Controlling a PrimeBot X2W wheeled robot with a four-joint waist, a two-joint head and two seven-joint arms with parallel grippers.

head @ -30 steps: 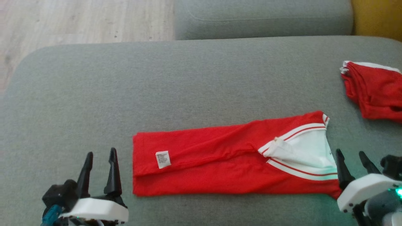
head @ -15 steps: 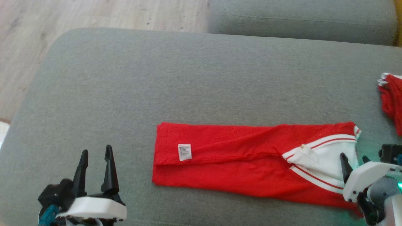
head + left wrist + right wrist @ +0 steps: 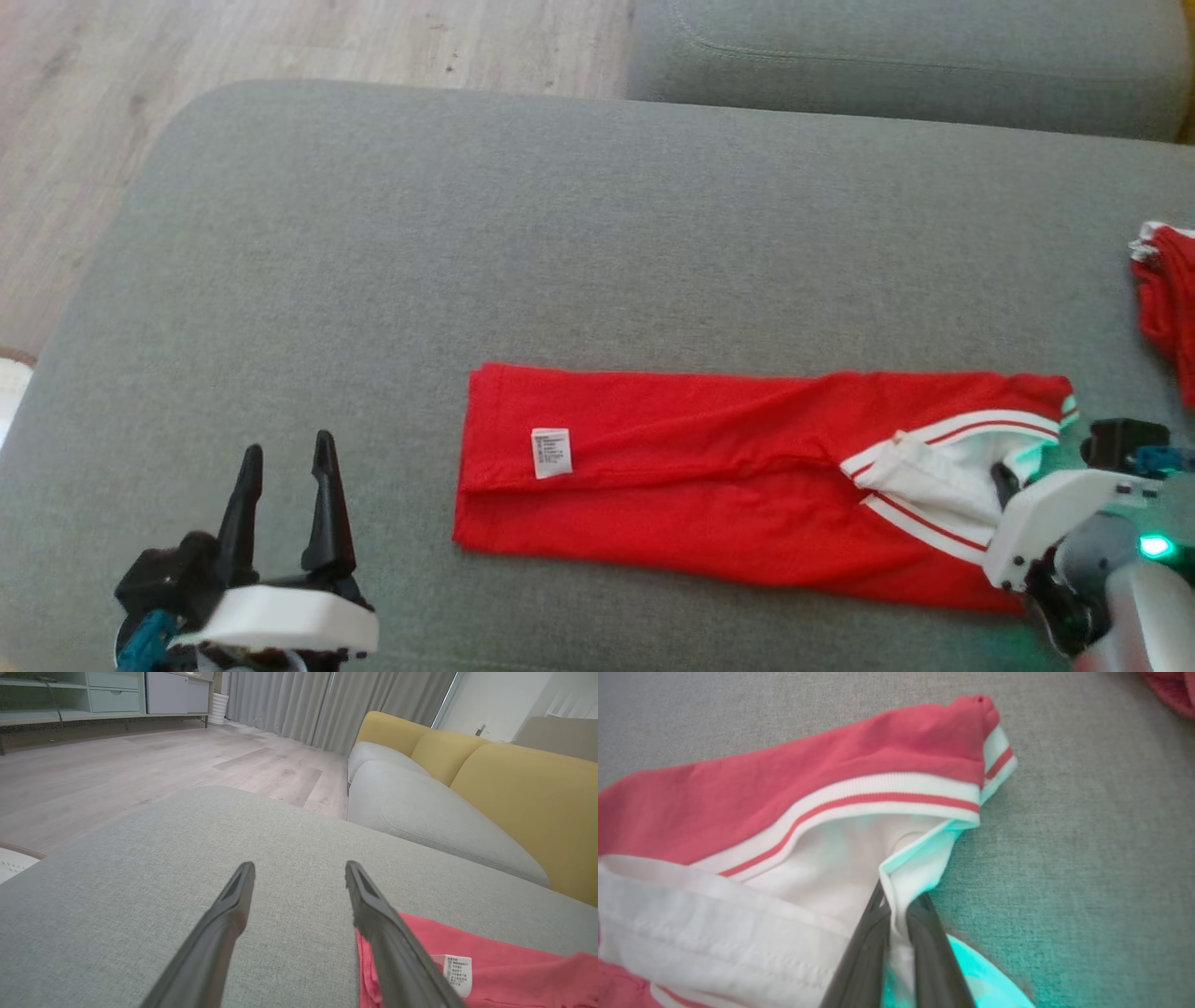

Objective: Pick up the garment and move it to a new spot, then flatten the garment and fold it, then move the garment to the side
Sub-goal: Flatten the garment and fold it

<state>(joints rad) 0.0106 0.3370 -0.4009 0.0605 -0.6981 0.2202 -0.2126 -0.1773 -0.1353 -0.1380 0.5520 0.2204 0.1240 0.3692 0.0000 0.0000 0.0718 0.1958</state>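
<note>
red garment with white striped collar [image 3: 709, 485]: long folded strip, flat on grey fabric cushion [image 3: 560, 233] | long axis left-right, collar end at robot's right | right gripper [image 3: 896, 912] pinching collar edge | left gripper [image 3: 285, 457] spread wide near hem

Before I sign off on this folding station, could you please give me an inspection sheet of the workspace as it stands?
Surface: grey cushion, carrying only clothing.
Job's things: red shirt lies folded into a long strip, label facing up, collar at the robot's right end.
Clutter: second red garment, bunched at the right edge.
Grippers: left gripper open beside the shirt's left end, holding nothing; right gripper shut on the shirt's white collar edge.
Cables: nothing seen.
Surroundings: wood floor, yellow sofa back, grey curtains.
</note>
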